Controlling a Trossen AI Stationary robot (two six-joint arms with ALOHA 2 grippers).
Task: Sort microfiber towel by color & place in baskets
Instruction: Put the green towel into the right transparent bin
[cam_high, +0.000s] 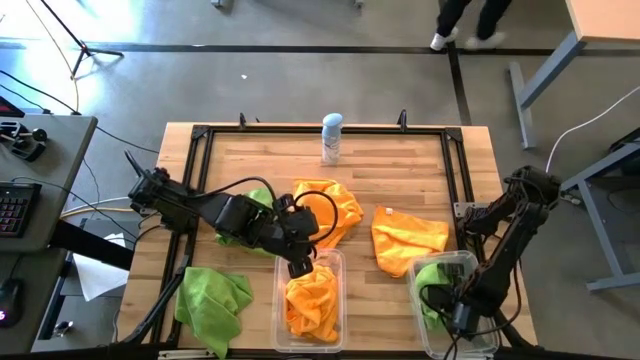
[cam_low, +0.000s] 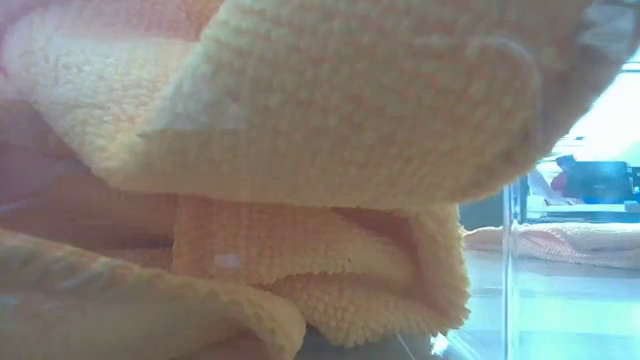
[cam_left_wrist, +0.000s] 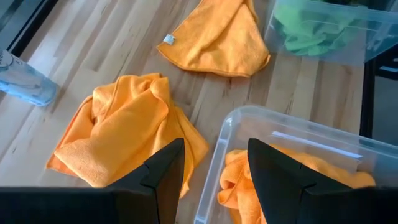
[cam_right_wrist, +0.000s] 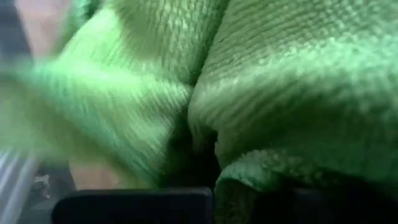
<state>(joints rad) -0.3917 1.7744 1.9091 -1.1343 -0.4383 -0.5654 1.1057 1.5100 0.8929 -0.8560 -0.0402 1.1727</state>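
A clear basket (cam_high: 338, 262) near the table's near edge holds a crumpled orange towel (cam_high: 312, 300). It also fills the low view as an orange towel (cam_low: 330, 130). My left gripper (cam_high: 300, 266) hangs open over that basket's far rim (cam_left_wrist: 280, 121), with nothing between its fingers (cam_left_wrist: 216, 146). Two more orange towels (cam_high: 325, 210) (cam_high: 408, 238) lie loose on the wood. One green towel (cam_high: 213, 298) lies near the left edge and another (cam_high: 262, 197) shows under the left arm. My right gripper (cam_high: 455, 315) is down inside the second basket (cam_high: 468, 262), against a green towel (cam_right_wrist: 280, 81).
A white-and-blue spray can (cam_high: 332, 138) stands upright near the table's far edge. A black frame (cam_high: 300, 130) runs round the tabletop. Bare wood shows between the two loose orange towels and the can. A person's legs (cam_high: 470, 20) show beyond the far edge.
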